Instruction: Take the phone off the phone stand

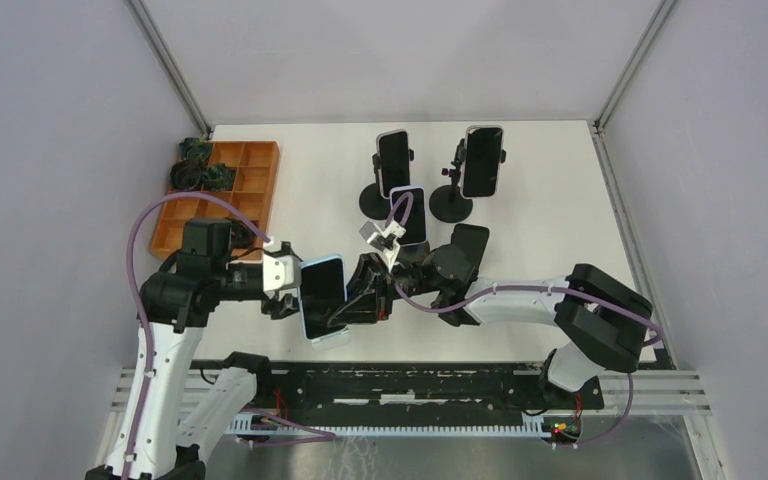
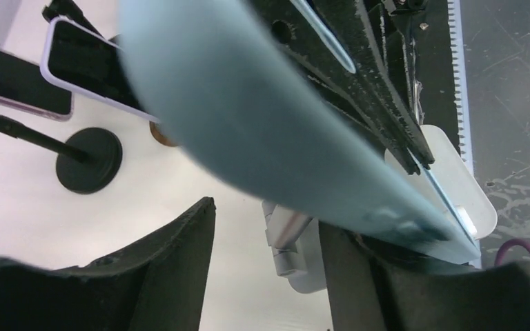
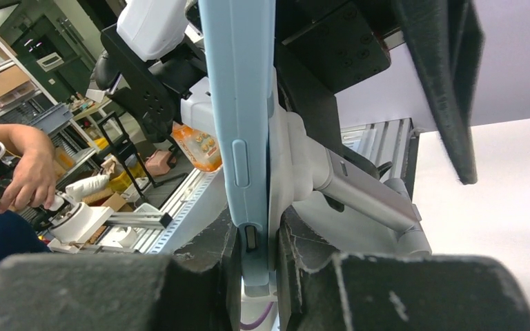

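Note:
The light-blue phone (image 1: 323,298) is held in the air near the table's front edge between my two grippers. It leans on a white phone stand (image 3: 345,179), whose hinge and base plate (image 2: 297,241) show under the phone (image 2: 248,117) in the left wrist view. My right gripper (image 1: 360,297) comes from the right. In its wrist view this gripper (image 3: 257,234) is shut on the phone's (image 3: 238,103) edge together with the stand's back plate. My left gripper (image 1: 298,288) is at the phone's left side. Its jaws (image 2: 269,234) stand apart around the stand's hinge, gripping nothing.
Two phones on black stands (image 1: 393,163) (image 1: 483,160) stand at the back, with a purple-cased phone (image 1: 410,213) in front of them. An orange compartment tray (image 1: 220,190) sits at the left. The table's front rail (image 1: 410,375) lies just in front of the stand.

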### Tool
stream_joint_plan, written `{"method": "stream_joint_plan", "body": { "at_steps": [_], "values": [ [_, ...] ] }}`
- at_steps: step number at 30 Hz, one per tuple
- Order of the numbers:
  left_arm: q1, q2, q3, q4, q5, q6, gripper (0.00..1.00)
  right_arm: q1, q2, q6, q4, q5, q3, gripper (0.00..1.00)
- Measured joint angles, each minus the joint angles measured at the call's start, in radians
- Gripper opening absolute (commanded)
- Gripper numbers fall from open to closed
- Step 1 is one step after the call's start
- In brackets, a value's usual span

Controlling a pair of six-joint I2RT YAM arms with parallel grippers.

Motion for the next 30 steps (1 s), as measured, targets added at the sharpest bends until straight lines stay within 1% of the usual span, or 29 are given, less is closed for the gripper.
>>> {"method": "stream_joint_plan", "body": {
  "at_steps": [2, 5, 6, 8, 11, 12, 13, 15, 16, 17, 18, 21, 24, 28, 30],
  "values": [
    [0.000, -0.007, 0.000, -0.008, 0.013, 0.028, 0.39, 0.003, 0.000, 0.005, 0.004, 0.018, 0.000, 0.00],
    [0.000, -0.006, -0.002, -0.047, 0.035, 0.105, 0.17, 0.006, 0.000, 0.012, 0.005, 0.051, -0.003, 0.00],
    [0.000, -0.006, -0.004, -0.058, 0.040, 0.132, 0.13, 0.008, 0.000, 0.014, 0.006, 0.060, -0.004, 0.01],
    [0.000, -0.007, -0.007, -0.070, 0.042, 0.178, 0.07, 0.010, -0.001, 0.028, 0.004, 0.079, -0.005, 0.04],
    [0.001, -0.011, -0.007, -0.077, 0.040, 0.223, 0.03, 0.014, -0.009, 0.031, -0.014, 0.102, -0.006, 0.14],
    [0.002, -0.013, -0.007, -0.078, 0.040, 0.230, 0.02, 0.014, -0.014, 0.029, -0.023, 0.106, -0.007, 0.21],
    [0.002, -0.016, -0.007, -0.080, 0.041, 0.237, 0.02, 0.016, -0.021, 0.024, -0.039, 0.114, -0.008, 0.31],
    [0.003, -0.024, -0.007, -0.082, 0.043, 0.249, 0.02, 0.022, -0.042, 0.009, -0.080, 0.132, -0.008, 0.41],
    [0.003, -0.027, -0.007, -0.082, 0.043, 0.255, 0.02, 0.025, -0.053, 0.002, -0.103, 0.152, -0.008, 0.50],
    [0.003, -0.031, -0.007, -0.088, 0.041, 0.262, 0.02, 0.027, -0.071, -0.013, -0.132, 0.182, -0.008, 0.53],
    [0.003, -0.034, -0.007, -0.094, 0.037, 0.268, 0.02, 0.027, -0.089, -0.022, -0.161, 0.199, -0.008, 0.55],
    [0.009, -0.034, -0.007, -0.097, 0.031, 0.303, 0.02, 0.031, -0.151, -0.082, -0.327, 0.285, -0.001, 0.63],
    [0.011, -0.004, 0.000, -0.140, 0.029, 0.339, 0.02, 0.039, -0.177, -0.145, -0.447, 0.347, 0.031, 0.71],
    [0.011, 0.037, 0.008, -0.167, 0.030, 0.353, 0.02, 0.040, -0.200, -0.209, -0.545, 0.417, 0.062, 0.74],
    [0.011, 0.043, 0.008, -0.169, 0.030, 0.353, 0.02, 0.042, -0.213, -0.236, -0.587, 0.442, 0.077, 0.74]
  ]
}}
